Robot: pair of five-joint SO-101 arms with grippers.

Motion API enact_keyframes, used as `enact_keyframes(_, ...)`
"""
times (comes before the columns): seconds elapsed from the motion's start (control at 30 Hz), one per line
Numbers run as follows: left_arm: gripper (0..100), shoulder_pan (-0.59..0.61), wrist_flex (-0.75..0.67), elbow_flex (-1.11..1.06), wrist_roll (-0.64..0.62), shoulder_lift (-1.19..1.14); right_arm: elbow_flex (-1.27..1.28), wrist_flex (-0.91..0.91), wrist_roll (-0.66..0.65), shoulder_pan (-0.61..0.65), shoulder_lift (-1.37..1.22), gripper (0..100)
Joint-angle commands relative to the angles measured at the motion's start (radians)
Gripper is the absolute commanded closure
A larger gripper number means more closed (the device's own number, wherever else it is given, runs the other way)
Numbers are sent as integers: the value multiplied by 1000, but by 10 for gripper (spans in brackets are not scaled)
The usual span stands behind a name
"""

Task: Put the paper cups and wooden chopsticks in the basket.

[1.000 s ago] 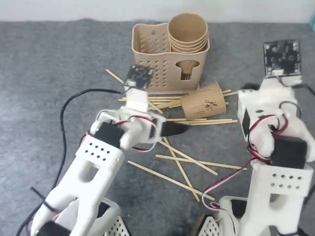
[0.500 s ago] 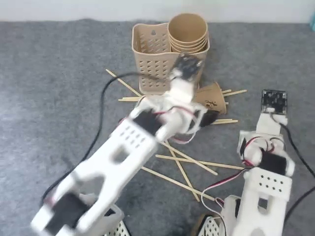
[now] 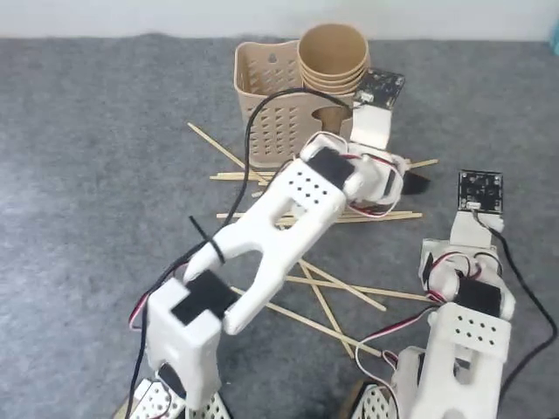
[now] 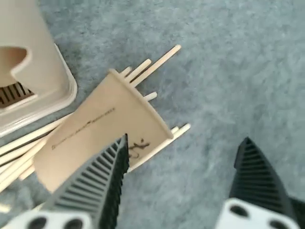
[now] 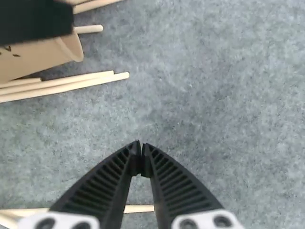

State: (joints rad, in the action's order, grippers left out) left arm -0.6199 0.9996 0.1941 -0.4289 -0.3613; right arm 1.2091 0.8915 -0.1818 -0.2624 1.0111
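A paper cup [image 4: 102, 129] lies on its side on a few wooden chopsticks [image 4: 152, 64] beside the tan basket [image 3: 266, 96]. A stack of paper cups [image 3: 334, 52] stands inside the basket. My left gripper [image 4: 183, 162] hangs open just over the fallen cup's rim end, one finger above the cup and the other over bare carpet. More chopsticks [image 3: 336, 292] lie scattered in front of the basket. My right gripper [image 5: 140, 160] is shut with nothing in it, low over the carpet, a short way from the cup's rim [image 5: 40, 55].
Grey carpet [image 3: 87, 175] covers the table. The left arm [image 3: 288, 218] stretches diagonally across the chopstick pile, hiding part of it. The right arm [image 3: 467, 297] stands at the front right. Open carpet lies to the left and far right.
My left arm has swung from the front left of the basket across to the fallen cup on its right. The right arm has drawn back toward the front.
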Motion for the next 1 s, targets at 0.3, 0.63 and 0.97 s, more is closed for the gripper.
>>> enact_keyframes(0.3,662,12,183,127,-146,-32,-48,-4,0,1,19,958)
enact_keyframes(0.63,662,48,433,125,-68,213,-83,45,61,2,21,902)
enact_keyframes(0.97,662,273,651,114,68,528,-232,85,83,182,18,898)
